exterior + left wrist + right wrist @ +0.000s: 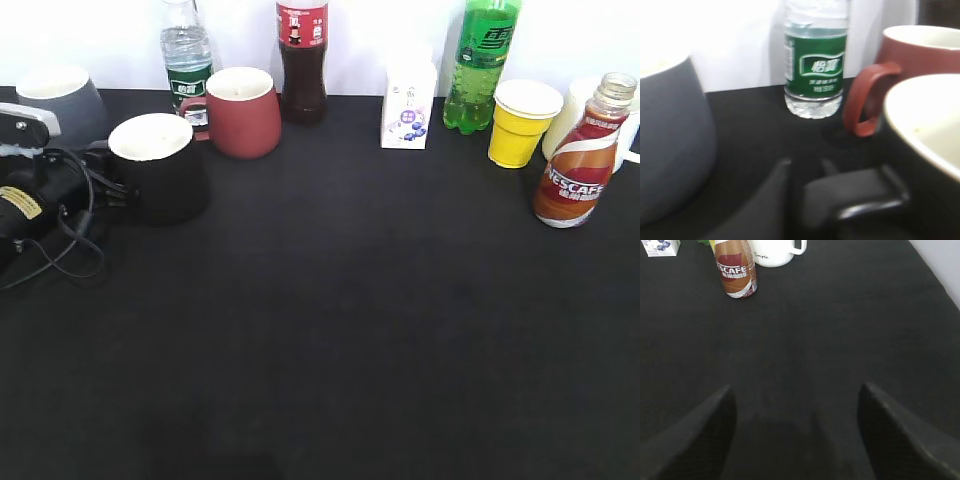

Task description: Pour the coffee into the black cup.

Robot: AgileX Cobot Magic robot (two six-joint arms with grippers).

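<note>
The coffee bottle [578, 160], with brown liquid and a NESCAFE label, stands upright at the right of the black table; it also shows in the right wrist view [736, 272], far ahead to the left. The black cup [160, 168], white inside, stands at the left and fills the right of the left wrist view [927, 150]. My left gripper [98, 165] [805, 167] is at the cup's left side, its fingers close together around the black handle [860, 197]. My right gripper [795, 395] is open and empty over bare table, and is out of the exterior view.
A grey mug [62, 100], a water bottle [186, 55], a dark red mug [245, 112] and a dark-drink bottle [302, 60] stand behind the black cup. A carton [408, 105], a green bottle [482, 65], a yellow cup [522, 122] and a white mug [772, 252] stand by the coffee.
</note>
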